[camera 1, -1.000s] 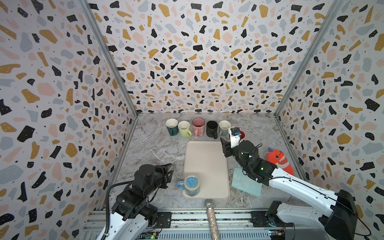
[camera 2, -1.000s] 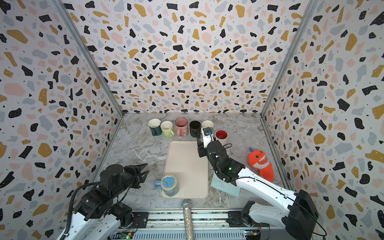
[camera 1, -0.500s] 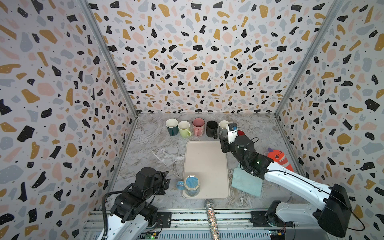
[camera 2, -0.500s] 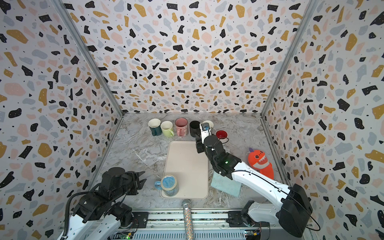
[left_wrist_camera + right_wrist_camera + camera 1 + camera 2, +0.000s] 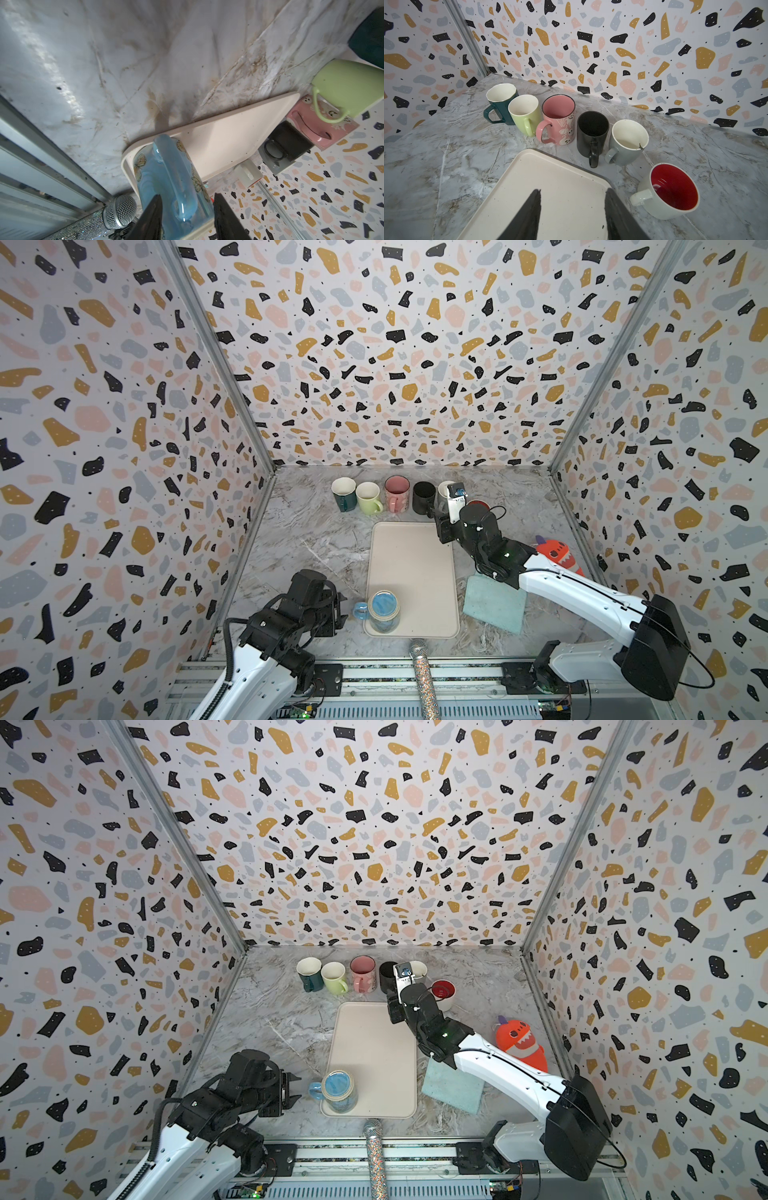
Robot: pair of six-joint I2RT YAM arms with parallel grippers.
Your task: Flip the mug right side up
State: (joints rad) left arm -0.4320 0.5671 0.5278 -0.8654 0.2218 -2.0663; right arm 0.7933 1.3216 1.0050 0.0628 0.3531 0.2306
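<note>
A blue glass mug (image 5: 384,610) (image 5: 338,1090) with butterfly prints stands base up on the front left corner of the cream tray (image 5: 411,564) (image 5: 374,1040). Its handle (image 5: 360,610) points left, off the tray. My left gripper (image 5: 341,614) (image 5: 293,1090) is low at that handle and open. In the left wrist view the handle (image 5: 176,172) lies between the spread fingers of the left gripper (image 5: 187,195), with a gap on each side. My right gripper (image 5: 444,529) (image 5: 573,189) hangs open and empty over the tray's (image 5: 550,187) far right corner.
Several upright mugs line the back, among them a teal mug (image 5: 344,493), a pink mug (image 5: 397,493), a black mug (image 5: 424,497) and a red-lined mug (image 5: 672,191). An orange toy (image 5: 557,553) and a teal cloth (image 5: 494,605) lie on the right. A glitter microphone (image 5: 424,676) lies at the front edge.
My left gripper has come down and toward the front, level with the mug's handle. My right arm has reached further toward the back of the tray.
</note>
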